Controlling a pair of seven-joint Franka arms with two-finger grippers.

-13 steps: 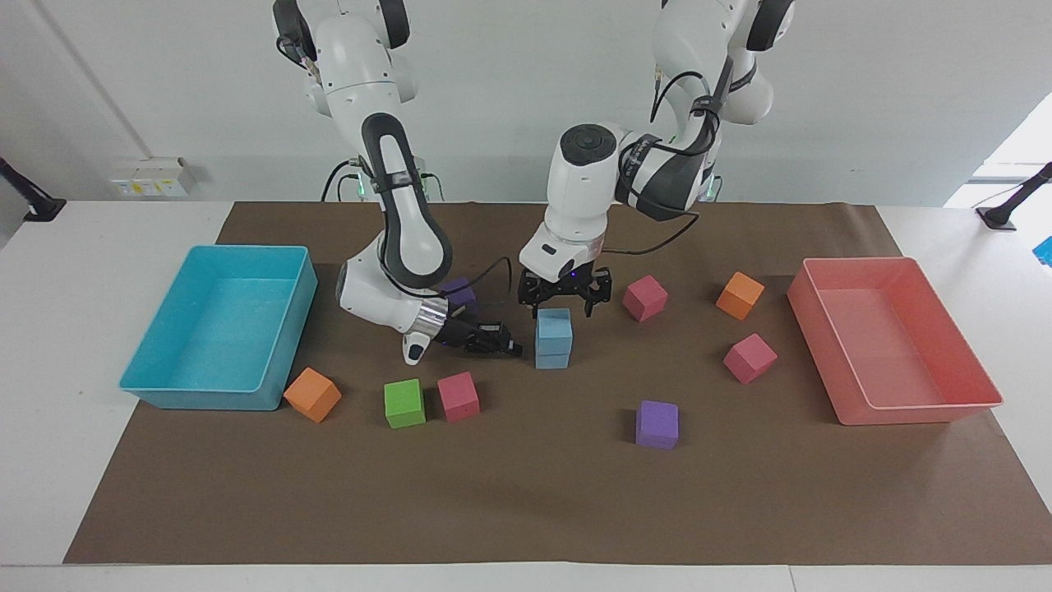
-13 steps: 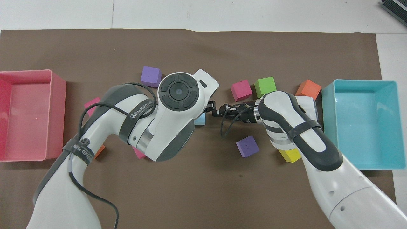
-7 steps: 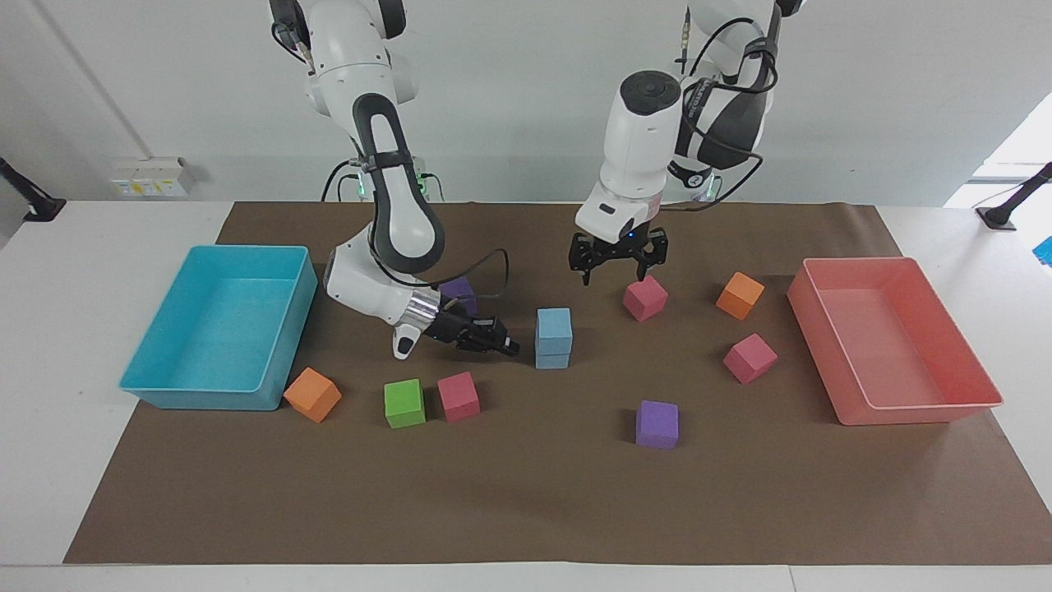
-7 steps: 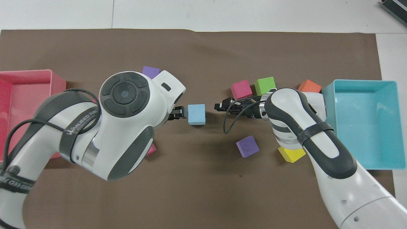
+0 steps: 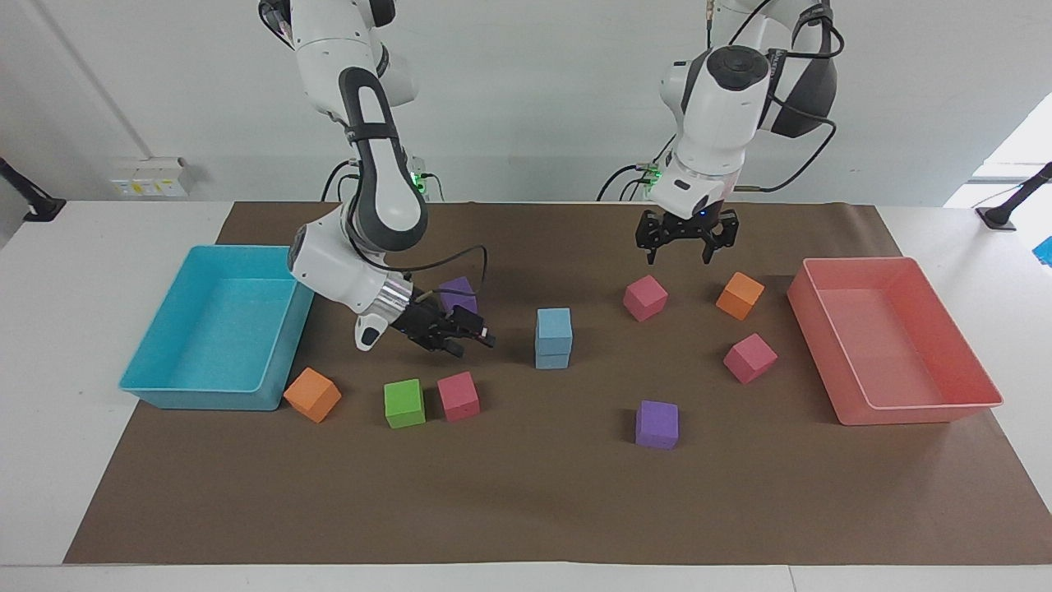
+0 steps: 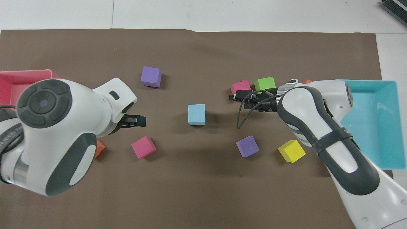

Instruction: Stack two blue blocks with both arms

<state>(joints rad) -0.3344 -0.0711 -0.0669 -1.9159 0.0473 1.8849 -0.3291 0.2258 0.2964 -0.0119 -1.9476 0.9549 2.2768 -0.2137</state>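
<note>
Two light blue blocks [image 5: 554, 329] stand stacked one on the other mid-mat, seen from above as one blue square [image 6: 196, 114]. Nothing touches the stack. My left gripper [image 5: 679, 251] hangs open and empty in the air over the mat between a pink cube [image 5: 644, 298] and an orange cube [image 5: 740, 295]; in the overhead view this left gripper [image 6: 138, 121] shows beside the stack. My right gripper [image 5: 472, 341] hovers low beside the stack, toward the turquoise tray, fingers apart and empty. In the overhead view the right gripper [image 6: 237, 99] points at the stack.
A turquoise tray [image 5: 197, 399] sits at the right arm's end, a pink tray [image 5: 920, 411] at the left arm's end. Loose cubes lie around: purple [image 5: 458, 294], green [image 5: 404, 403], pink [image 5: 458, 396], orange [image 5: 312, 395], pink [image 5: 749, 358], orange, pink, purple [image 5: 657, 424], yellow [image 6: 291, 151].
The left gripper rose off the stack and swung toward the pink tray's end. The right gripper drew back from the stack toward the turquoise tray and opened. The stack stayed put.
</note>
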